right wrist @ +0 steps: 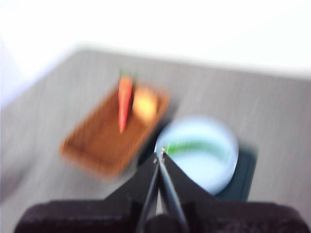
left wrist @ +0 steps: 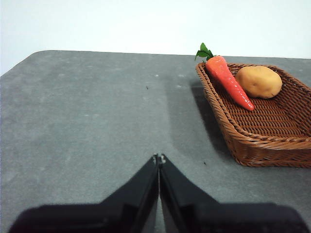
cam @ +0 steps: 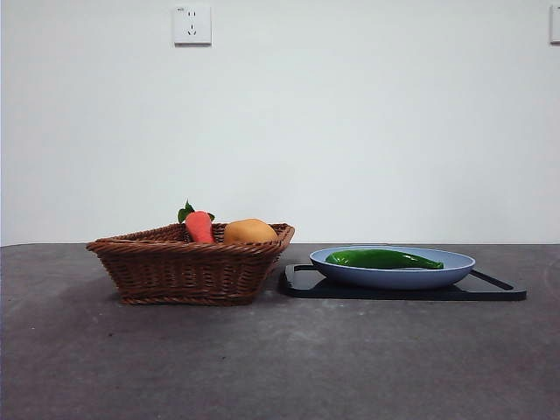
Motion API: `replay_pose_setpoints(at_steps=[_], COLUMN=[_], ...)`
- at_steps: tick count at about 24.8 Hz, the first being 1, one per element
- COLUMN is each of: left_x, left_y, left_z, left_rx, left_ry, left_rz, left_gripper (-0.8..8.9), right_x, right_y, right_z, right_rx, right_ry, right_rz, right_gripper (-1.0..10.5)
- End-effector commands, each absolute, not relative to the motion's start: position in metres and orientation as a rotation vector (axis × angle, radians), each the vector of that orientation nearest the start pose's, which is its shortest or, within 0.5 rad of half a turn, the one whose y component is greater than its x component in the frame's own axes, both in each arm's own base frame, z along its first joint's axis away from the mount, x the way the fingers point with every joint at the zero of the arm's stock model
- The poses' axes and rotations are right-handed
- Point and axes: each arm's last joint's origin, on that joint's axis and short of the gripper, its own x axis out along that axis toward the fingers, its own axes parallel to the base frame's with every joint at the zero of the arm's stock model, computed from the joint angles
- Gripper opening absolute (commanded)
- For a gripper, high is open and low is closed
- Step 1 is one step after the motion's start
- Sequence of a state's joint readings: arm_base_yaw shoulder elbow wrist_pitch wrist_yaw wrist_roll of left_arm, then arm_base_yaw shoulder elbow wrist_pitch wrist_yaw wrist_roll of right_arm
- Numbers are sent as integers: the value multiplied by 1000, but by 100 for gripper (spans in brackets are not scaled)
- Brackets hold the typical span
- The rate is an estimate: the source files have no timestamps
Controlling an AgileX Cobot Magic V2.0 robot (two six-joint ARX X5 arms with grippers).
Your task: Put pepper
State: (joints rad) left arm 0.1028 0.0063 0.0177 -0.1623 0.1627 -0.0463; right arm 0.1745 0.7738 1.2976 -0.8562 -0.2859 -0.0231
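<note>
- Front view: pepper lies in the blue plate on a black tray, beside the basket.
- Basket holds a carrot and a potato — no pepper.
- Right gripper clenched, empty, high up and short of the plate — view blurred.
- Left gripper clenched, empty, waits over bare table.
- Risk: glossy, tapered pepper may slip or roll if pinched off-centre; plate could skid on the tray.

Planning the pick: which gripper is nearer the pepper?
Right. The right gripper is high up and short of the plate holding the pepper; the left gripper sits beyond the basket, away from it.
</note>
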Motion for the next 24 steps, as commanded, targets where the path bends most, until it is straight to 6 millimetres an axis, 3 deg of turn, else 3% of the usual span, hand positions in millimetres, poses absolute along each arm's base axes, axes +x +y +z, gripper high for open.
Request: replay_pose_setpoints(at_steps=[1,6,12,18,24], left_x=[96,96,96,96,96], left_y=[6,6,6,6,6], left_z=[151,151,151,151,151], left_rx=[-73,-73,-73,-73,-73], left_ry=[146,146,146,146,146], left_rz=[-49,-49,-49,-49,-49], left_gripper=[8,8,8,8,8], right_x=[100,95,93,93,95], right_y=[22,14,11,10,10], right_z=[406,323,258,210,176], right_rx=[13,1,13,41,64], right_ry=[240,24,-58,-47,1], right_rz=[417,291,198,153,152], right_gripper=[11,11,11,11,11])
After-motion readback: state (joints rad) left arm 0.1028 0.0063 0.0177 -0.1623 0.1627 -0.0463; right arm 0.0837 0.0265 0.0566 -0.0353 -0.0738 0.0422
